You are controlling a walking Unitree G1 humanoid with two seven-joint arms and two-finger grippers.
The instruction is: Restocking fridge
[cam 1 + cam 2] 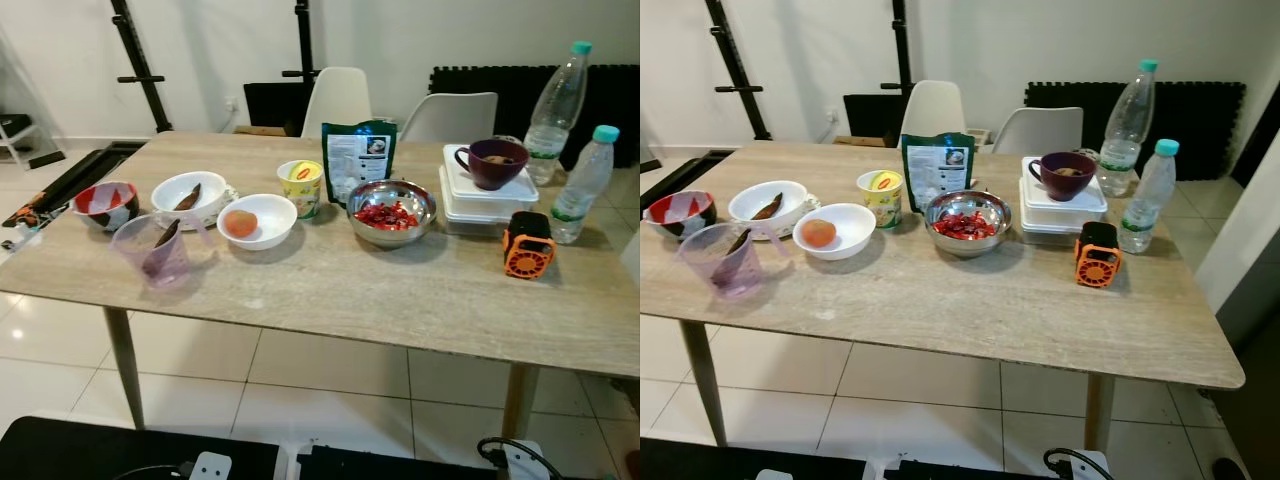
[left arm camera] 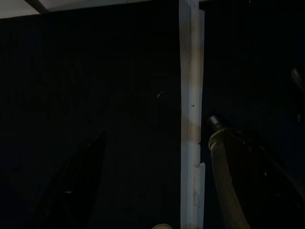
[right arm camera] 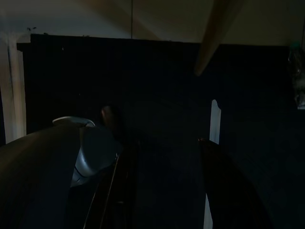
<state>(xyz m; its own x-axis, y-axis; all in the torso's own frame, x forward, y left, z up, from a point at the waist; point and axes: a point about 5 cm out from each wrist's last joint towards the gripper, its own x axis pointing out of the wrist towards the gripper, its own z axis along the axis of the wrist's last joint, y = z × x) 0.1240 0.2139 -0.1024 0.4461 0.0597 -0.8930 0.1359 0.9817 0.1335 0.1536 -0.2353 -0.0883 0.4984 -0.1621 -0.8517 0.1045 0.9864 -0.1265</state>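
Observation:
A wooden table (image 1: 400,300) stands before me with food on it. From the left: a red-patterned bowl (image 1: 105,203), a clear purple cup (image 1: 158,250), a white bowl with a dark piece (image 1: 188,193), a white bowl holding an orange fruit (image 1: 256,221), a yellow cup (image 1: 301,187), a green pouch (image 1: 358,158) and a steel bowl of red pieces (image 1: 391,212). A purple mug (image 1: 497,162) sits on stacked white containers (image 1: 487,200). Both arms hang low in the dark. My left gripper (image 2: 157,129) and right gripper (image 3: 155,126) each have their fingers apart, holding nothing.
Two water bottles (image 1: 556,100) (image 1: 584,184) and a small orange device (image 1: 527,245) stand at the table's right end. White chairs (image 1: 340,98) are behind the table, with black racks against the wall. The tiled floor (image 1: 300,380) runs under the near edge.

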